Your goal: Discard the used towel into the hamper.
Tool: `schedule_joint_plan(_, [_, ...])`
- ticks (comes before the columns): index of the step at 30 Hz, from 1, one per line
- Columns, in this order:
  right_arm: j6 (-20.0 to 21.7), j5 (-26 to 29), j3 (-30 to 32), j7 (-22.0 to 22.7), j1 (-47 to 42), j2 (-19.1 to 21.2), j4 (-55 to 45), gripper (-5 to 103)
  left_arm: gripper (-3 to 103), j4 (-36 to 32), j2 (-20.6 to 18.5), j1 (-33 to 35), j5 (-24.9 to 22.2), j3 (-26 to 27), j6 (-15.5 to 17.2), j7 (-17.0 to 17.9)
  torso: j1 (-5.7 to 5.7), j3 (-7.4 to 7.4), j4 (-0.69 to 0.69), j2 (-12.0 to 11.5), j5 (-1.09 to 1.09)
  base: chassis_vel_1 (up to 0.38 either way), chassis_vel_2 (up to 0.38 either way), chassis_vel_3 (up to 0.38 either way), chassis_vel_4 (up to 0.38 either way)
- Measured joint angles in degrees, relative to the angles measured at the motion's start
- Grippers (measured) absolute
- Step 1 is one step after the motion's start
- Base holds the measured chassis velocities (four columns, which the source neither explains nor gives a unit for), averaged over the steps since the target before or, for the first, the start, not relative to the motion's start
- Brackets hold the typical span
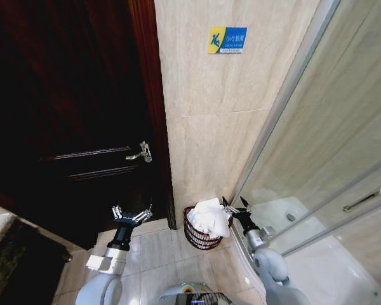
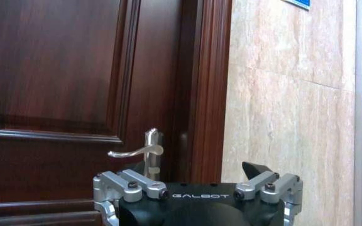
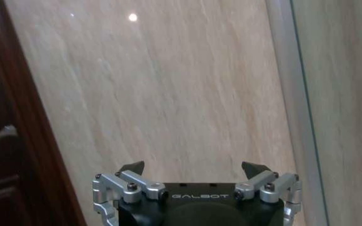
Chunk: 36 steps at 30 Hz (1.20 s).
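The hamper (image 1: 202,234) stood on the tiled floor against the beige wall (image 1: 216,108), right of the dark door (image 1: 70,114), with the white towel (image 1: 211,216) heaped in it. The right gripper (image 1: 234,204) hovered just right of it, fingers spread wide and empty; the left gripper (image 1: 132,213) waited near the door, also wide open

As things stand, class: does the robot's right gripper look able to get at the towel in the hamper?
Probably yes. The right gripper is open, right beside the hamper, with the white towel heaped above its rim and nothing between them.
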<state>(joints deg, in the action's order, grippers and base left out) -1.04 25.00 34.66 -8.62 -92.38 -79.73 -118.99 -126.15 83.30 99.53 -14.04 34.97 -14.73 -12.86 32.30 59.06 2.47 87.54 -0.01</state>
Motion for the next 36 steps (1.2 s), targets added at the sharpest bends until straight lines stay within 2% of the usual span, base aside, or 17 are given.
schedule_joint_plan(6, [0.4, -2.4, 0.9, 0.3, -4.2, -1.7, -7.5, 100, 100, 0.0, 0.0, 0.0, 0.0, 0.0, 0.0, 0.0, 0.00, 0.00, 0.00, 0.0, 0.01, 0.000, 0.000, 0.000, 0.000])
schedule_joint_plan(10, [-0.3, -7.1, 2.1, 0.3, -6.7, -3.5, -13.0, 100, 100, 0.0, 0.0, 0.0, 0.0, 0.0, 0.0, 0.0, 0.00, 0.00, 0.00, 0.0, 0.00, 0.000, 0.000, 0.000, 0.000])
schedule_joint_plan(15, [-0.4, -8.4, 2.9, 0.3, -7.8, -4.1, -16.3, 100, 100, 0.0, 0.0, 0.0, 0.0, 0.0, 0.0, 0.0, 0.01, 0.00, 0.00, 0.0, 0.01, 0.000, 0.000, 0.000, 0.000])
schedule_joint_plan(36, [-1.1, -8.7, 4.7, -0.6, -10.0, -4.9, -18.0, 100, 100, 0.0, 0.0, 0.0, 0.0, 0.0, 0.0, 0.0, 0.01, 0.00, 0.00, 0.0, 0.01, 0.000, 0.000, 0.000, 0.000])
